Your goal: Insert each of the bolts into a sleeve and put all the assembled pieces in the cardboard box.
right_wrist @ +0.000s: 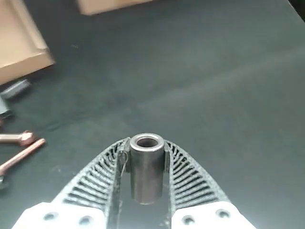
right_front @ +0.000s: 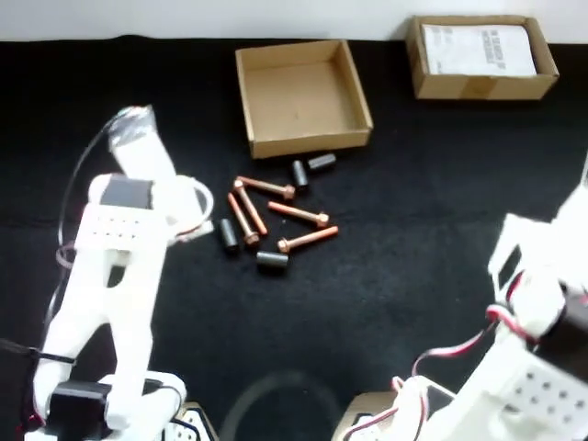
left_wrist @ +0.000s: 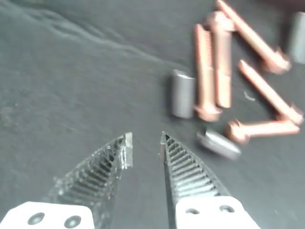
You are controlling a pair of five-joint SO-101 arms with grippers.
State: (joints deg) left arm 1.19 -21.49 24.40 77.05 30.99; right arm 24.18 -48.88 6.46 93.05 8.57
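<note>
Black cloth-covered table carrying all parts. In the high view, the white left arm stands at 8 o'clock of the loose parts and the white right arm at 4 o'clock.

The open shallow cardboard box lies at 12 o'clock of the parts. The cardboard box with a white packet inside lies at 2 o'clock, well apart.

The left hand has its fingers a narrow gap apart with nothing between them. It is above bare cloth, near the parts. The right hand is clamped on one grey metal sleeve, whose bore faces away from the wrist.

Five copper-coloured bolts lie loose in a cluster, two of them side by side and touching at its 9 o'clock edge.

Four dark grey sleeves lie on the cloth. Two are at 12 o'clock of the cluster, near the open box's front wall. One is at 9 o'clock, just beside the paired bolts, and one is at 6 o'clock.
</note>
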